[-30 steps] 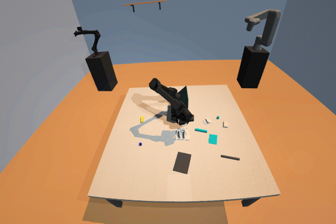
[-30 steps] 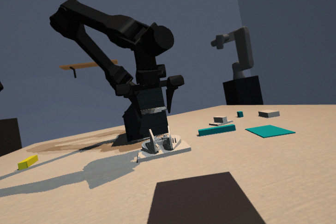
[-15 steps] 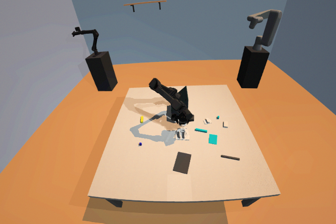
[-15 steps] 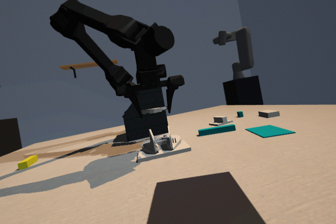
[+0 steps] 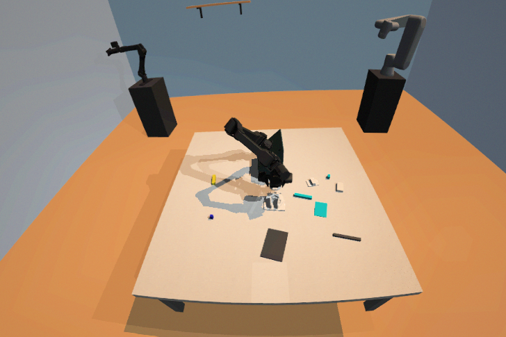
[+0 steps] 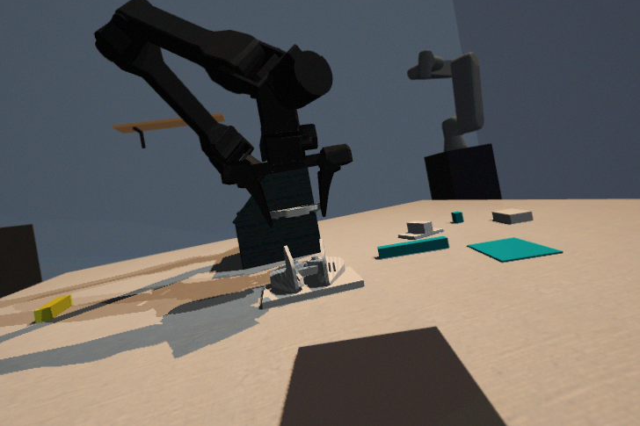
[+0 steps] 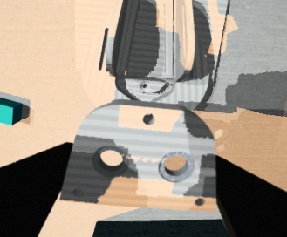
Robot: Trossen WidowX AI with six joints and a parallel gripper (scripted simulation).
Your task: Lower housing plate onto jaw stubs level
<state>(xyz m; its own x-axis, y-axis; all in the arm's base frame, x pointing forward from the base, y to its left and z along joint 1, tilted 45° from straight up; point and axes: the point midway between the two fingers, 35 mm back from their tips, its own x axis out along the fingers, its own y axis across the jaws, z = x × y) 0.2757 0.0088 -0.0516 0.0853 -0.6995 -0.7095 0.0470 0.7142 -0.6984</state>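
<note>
My gripper [image 6: 296, 219] [image 7: 142, 156] is shut on the grey housing plate [image 6: 294, 212] [image 7: 148, 141], its fingers wide apart at the plate's two sides. The plate hangs roughly flat, with two large round holes and a few small ones. It is above and toward the arm's base from the jaw assembly, not touching it. The assembly's pale base [image 6: 336, 289] [image 5: 279, 209] lies on the table. Its two upright jaws, left [image 6: 290, 270] and right [image 6: 324, 269], stand side by side. In the wrist view the assembly is beyond the plate's rounded edge. The stubs cannot be made out clearly.
A teal bar [image 5: 302, 196] [image 6: 413, 247] [image 7: 0, 108] and a teal sheet [image 5: 320, 209] [image 6: 512, 249] lie right of the assembly. A dark panel [image 5: 274, 244] lies in front. A yellow block [image 5: 213, 179] and blue cube [image 5: 211, 217] lie left.
</note>
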